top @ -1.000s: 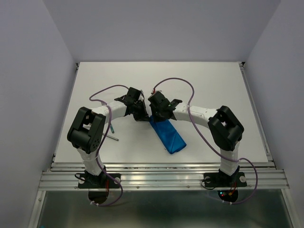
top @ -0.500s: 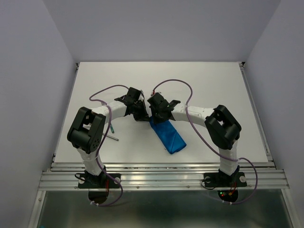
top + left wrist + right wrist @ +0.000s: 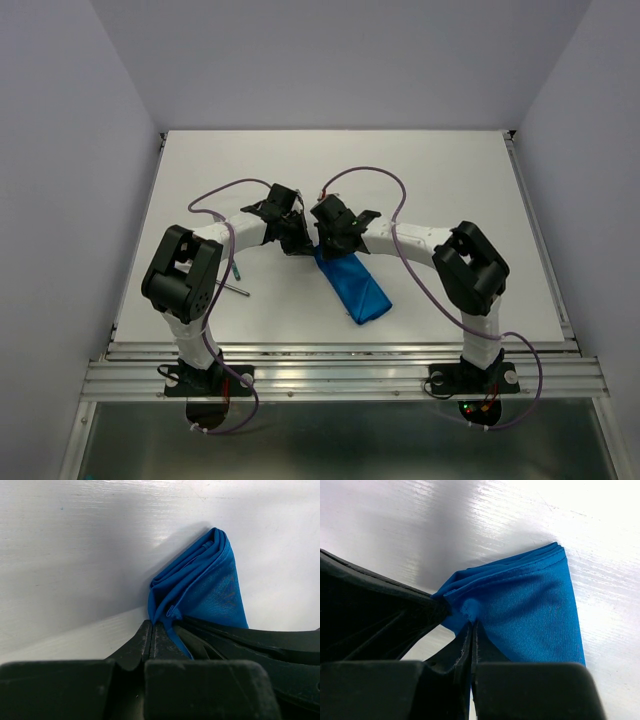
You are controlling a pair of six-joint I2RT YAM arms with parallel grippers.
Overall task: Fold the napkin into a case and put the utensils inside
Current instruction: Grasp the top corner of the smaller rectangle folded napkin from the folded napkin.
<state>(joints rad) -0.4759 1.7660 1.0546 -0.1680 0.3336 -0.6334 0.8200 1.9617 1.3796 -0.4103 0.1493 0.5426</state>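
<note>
Left gripper (image 3: 297, 243) and right gripper (image 3: 328, 243) both pinch the upper end of the folded blue napkin (image 3: 356, 287) at frame centre, its long axis trailing toward lower right, with the utensils (image 3: 238, 288) lying mid-left, nearer the left arm (image 3: 185, 275).

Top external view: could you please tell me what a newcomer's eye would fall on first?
The bright blue napkin, folded into a narrow packet, lies in the middle of the white table. At its far end, the left gripper and right gripper each pinch the cloth with shut fingers. The utensils lie beside the left arm's elbow.
</note>
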